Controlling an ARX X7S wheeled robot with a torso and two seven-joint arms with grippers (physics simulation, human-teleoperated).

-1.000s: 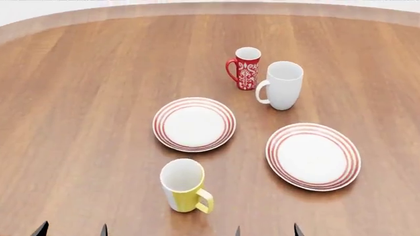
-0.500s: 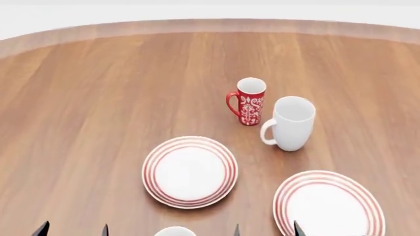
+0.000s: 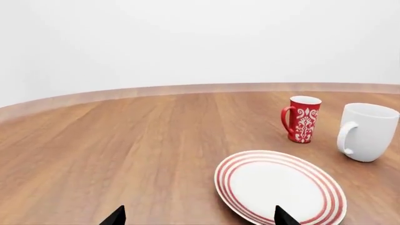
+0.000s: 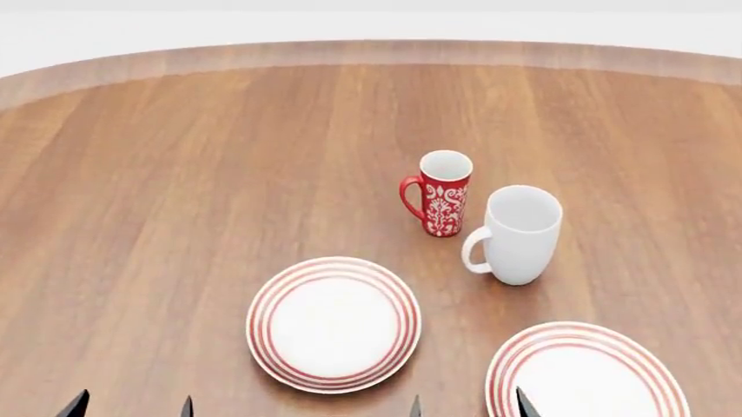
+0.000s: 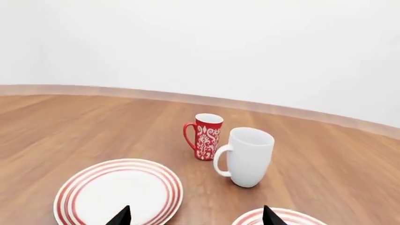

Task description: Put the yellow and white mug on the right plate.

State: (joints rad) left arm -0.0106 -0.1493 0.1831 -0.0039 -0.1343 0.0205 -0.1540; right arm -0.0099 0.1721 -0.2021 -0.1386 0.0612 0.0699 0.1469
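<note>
Head view: a rectangular wooden table point(image 4: 174, 174) carries a red patterned mug point(image 4: 442, 193) just beside a taller white mug point(image 4: 517, 234), both upright near mid-frame. Nearer the robot lie two red-ringed plates, well apart: the left plate point(image 4: 334, 323) in full, the right plate point(image 4: 586, 373) cut by the lower edge. Only dark fingertips show along the bottom edge, those of the left hand point(image 4: 130, 406) and the right hand point(image 4: 467, 405), each pair spread apart with nothing between. The yellow and white mug is out of frame here.

Left wrist view: two fingertips set wide, one plate point(image 3: 280, 187) ahead, both mugs beyond it.

Right wrist view: fingertips apart and empty, with the left plate ahead and a sliver of the right plate's rim beside one tip. The yellow mug appears in no view.
</note>
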